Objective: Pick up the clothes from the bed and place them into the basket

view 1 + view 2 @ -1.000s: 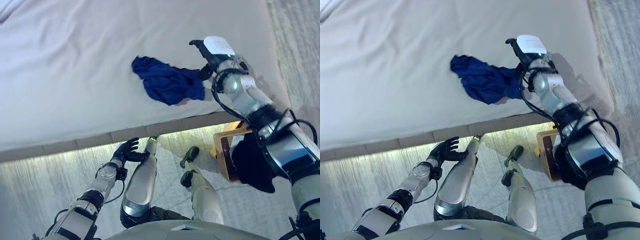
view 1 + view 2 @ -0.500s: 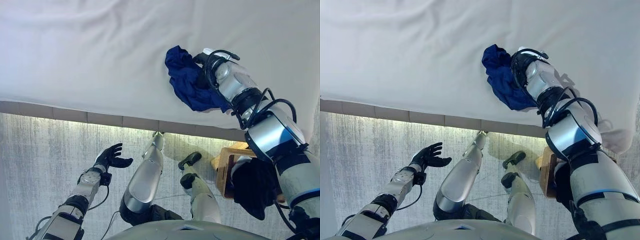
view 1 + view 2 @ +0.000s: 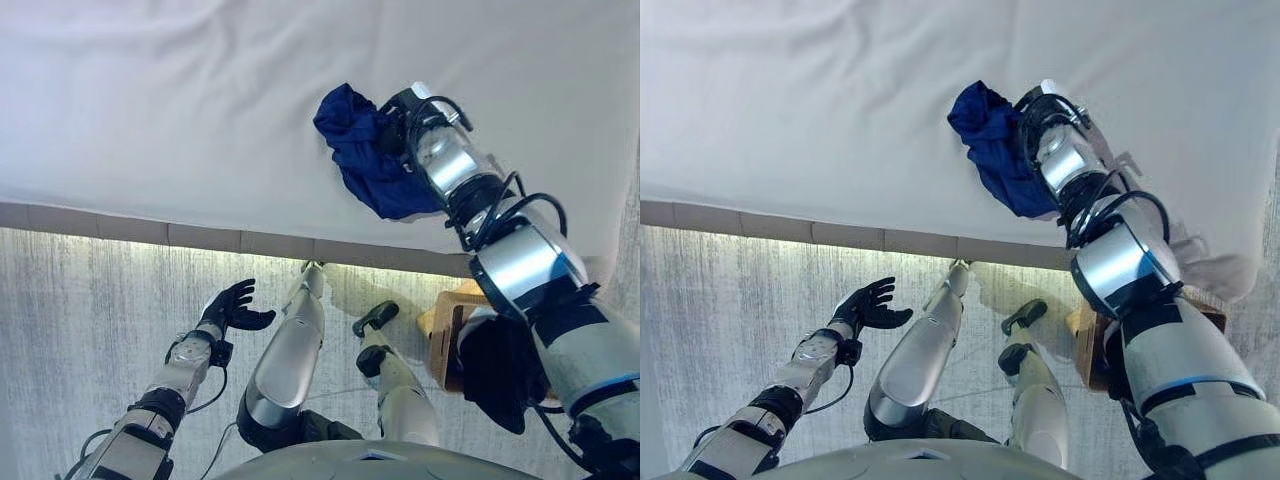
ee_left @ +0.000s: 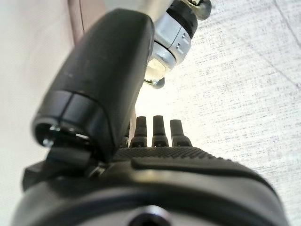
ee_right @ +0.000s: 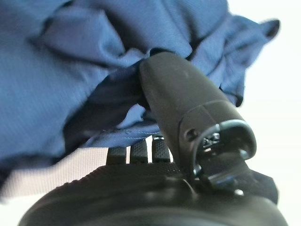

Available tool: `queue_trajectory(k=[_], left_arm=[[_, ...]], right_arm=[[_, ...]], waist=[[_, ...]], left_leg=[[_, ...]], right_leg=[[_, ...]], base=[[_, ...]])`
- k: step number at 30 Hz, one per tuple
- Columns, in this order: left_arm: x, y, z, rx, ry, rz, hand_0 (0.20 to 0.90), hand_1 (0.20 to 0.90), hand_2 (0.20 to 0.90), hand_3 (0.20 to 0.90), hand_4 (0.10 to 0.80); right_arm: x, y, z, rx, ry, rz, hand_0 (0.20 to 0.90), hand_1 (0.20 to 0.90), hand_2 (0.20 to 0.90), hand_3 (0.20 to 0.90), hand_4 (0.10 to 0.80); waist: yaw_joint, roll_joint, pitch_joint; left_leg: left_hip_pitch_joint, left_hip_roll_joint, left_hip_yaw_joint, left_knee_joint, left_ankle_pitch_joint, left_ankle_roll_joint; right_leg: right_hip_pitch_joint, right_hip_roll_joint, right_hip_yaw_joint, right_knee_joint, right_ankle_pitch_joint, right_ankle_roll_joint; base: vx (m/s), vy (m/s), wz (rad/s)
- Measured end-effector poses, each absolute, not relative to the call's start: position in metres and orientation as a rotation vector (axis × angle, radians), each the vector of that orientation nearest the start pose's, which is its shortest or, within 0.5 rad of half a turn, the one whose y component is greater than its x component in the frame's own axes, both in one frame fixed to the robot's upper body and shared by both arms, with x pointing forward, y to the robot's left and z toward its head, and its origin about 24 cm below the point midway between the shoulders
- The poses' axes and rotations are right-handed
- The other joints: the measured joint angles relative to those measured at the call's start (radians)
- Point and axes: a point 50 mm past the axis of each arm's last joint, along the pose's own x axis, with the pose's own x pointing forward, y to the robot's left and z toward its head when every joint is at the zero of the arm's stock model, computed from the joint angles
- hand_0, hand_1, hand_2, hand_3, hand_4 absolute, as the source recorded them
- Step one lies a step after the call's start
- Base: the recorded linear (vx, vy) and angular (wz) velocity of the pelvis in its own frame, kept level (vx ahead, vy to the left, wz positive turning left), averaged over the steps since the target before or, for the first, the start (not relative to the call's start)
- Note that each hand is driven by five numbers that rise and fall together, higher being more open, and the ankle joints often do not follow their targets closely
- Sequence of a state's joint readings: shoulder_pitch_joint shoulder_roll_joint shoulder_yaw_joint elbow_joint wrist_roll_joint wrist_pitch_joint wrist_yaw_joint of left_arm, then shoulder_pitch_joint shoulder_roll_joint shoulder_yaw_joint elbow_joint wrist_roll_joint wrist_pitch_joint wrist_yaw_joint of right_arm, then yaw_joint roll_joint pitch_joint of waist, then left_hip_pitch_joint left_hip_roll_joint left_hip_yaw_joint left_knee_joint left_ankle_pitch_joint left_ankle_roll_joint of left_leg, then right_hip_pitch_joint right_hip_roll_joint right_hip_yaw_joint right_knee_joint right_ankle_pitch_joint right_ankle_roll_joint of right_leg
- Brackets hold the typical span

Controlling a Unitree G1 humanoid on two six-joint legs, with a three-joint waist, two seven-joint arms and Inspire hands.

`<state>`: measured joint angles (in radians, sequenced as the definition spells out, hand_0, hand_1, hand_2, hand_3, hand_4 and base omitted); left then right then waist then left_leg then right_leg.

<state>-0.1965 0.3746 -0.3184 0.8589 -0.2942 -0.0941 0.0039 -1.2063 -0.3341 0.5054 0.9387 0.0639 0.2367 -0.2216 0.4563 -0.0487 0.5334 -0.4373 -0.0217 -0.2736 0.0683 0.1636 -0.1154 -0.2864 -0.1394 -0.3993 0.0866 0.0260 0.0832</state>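
Note:
A crumpled dark blue garment (image 3: 362,160) lies on the white bed (image 3: 150,100), near its front edge. My right hand (image 3: 394,122) reaches over the bed and is dug into the garment's right side. In the right wrist view the thumb (image 5: 183,94) presses on the blue cloth (image 5: 70,56) and the fingers run under a fold of it, and the hand is still closing on the cloth. My left hand (image 3: 232,305) hangs over the floor in front of the bed, open and empty, with its fingers (image 4: 161,129) straight.
A wooden basket (image 3: 442,330) stands on the floor at the right, below the bed's edge, with dark clothing (image 3: 500,370) draped over its side. The bed's tan base (image 3: 150,232) runs across the view. Grey carpet (image 3: 80,330) lies in front.
The camera has shifted. My right hand has gone from beside the blue garment into it and is still closing on it, and the cloth has bunched up. The left hand has stayed open.

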Motion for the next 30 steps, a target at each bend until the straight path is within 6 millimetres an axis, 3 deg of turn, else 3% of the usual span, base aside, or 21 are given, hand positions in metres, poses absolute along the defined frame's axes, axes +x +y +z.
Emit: queue_trajectory(k=[2,4,6,10,15,16,20,26,30], left_arm=[[0.231,0.225,-0.084,0.235,0.640,-0.014,0.900,0.900,0.900,0.900,0.800],[0.225,0.230,-0.089,0.247,0.670,0.007,0.900,0.900,0.900,0.900,0.800],[0.219,0.241,-0.091,0.266,0.691,0.032,0.900,0.900,0.900,0.900,0.800],[0.208,0.263,-0.092,0.359,0.749,0.049,0.900,0.900,0.900,0.900,0.800],[0.193,0.274,-0.099,0.406,0.829,0.058,0.900,0.900,0.900,0.900,0.800],[0.191,0.275,-0.101,0.406,0.846,0.060,0.900,0.900,0.900,0.900,0.800],[0.190,0.270,-0.104,0.396,0.855,0.037,0.900,0.900,0.900,0.900,0.800],[0.197,0.236,-0.112,0.336,0.848,-0.062,0.900,0.900,0.900,0.900,0.800],[0.187,0.227,-0.120,0.320,0.889,-0.097,0.900,0.900,0.900,0.900,0.800]], right_arm=[[0.415,-0.114,0.204,-0.585,-0.164,-0.068,0.300,0.300,0.300,0.200,0.100],[0.410,-0.115,0.199,-0.524,-0.194,-0.091,0.300,0.300,0.300,0.200,0.100],[0.406,-0.122,0.197,-0.448,-0.216,-0.143,0.300,0.300,0.300,0.200,0.100],[0.395,-0.158,0.195,-0.361,-0.236,-0.253,0.300,0.300,0.300,0.200,0.100],[0.380,-0.198,0.182,-0.345,-0.222,-0.340,0.300,0.300,0.300,0.200,0.100],[0.375,-0.211,0.177,-0.346,-0.207,-0.374,0.300,0.300,0.300,0.200,0.100],[0.357,-0.244,0.163,-0.334,-0.179,-0.492,0.300,0.300,0.300,0.200,0.100],[0.333,-0.285,0.162,-0.355,-0.187,-0.623,0.300,0.300,0.300,0.200,0.100],[0.321,-0.298,0.144,-0.424,-0.120,-0.624,0.300,0.300,0.300,0.200,0.100]], waist=[[-0.018,-0.009,0.005],[-0.052,-0.018,0.007],[-0.085,-0.051,0.007],[-0.189,-0.106,-0.008],[-0.313,-0.114,-0.034],[-0.340,-0.115,-0.049],[-0.398,-0.093,-0.101],[-0.464,-0.035,-0.187],[-0.490,-0.024,-0.256]], left_leg=[[0.041,0.007,0.052,0.000,-0.007,0.010],[0.102,0.011,0.086,-0.001,-0.022,0.032],[0.170,0.019,0.144,-0.002,-0.045,0.039],[0.251,0.024,0.228,0.005,-0.083,0.071],[0.318,0.021,0.335,0.031,-0.122,0.100],[0.331,0.022,0.360,0.034,-0.135,0.106],[0.369,0.039,0.412,0.032,-0.158,0.111],[0.457,0.045,0.466,-0.039,-0.159,0.113],[0.516,0.048,0.484,-0.089,-0.157,0.108]], right_leg=[[0.024,0.007,0.054,-0.021,0.020,0.001],[0.082,0.012,0.085,-0.056,0.040,0.005],[0.130,0.015,0.130,-0.079,0.046,0.007],[0.182,0.012,0.207,-0.111,0.041,0.006],[0.207,0.008,0.312,-0.120,0.055,0.003],[0.206,0.002,0.328,-0.120,0.102,-0.001],[0.208,0.028,0.360,-0.120,0.137,-0.013],[0.235,0.044,0.395,-0.124,0.137,-0.014],[0.281,0.051,0.396,-0.166,0.136,-0.013]], base=[[-0.025,-0.018,-0.73],[0.008,-0.027,-0.61],[0.076,-0.027,-0.73],[0.068,-0.009,-0.63],[0.054,-0.022,-0.72],[0.081,-0.095,-0.62],[0.076,-0.059,-0.48],[0.088,-0.085,-0.32],[0.102,-0.096,-0.16]])
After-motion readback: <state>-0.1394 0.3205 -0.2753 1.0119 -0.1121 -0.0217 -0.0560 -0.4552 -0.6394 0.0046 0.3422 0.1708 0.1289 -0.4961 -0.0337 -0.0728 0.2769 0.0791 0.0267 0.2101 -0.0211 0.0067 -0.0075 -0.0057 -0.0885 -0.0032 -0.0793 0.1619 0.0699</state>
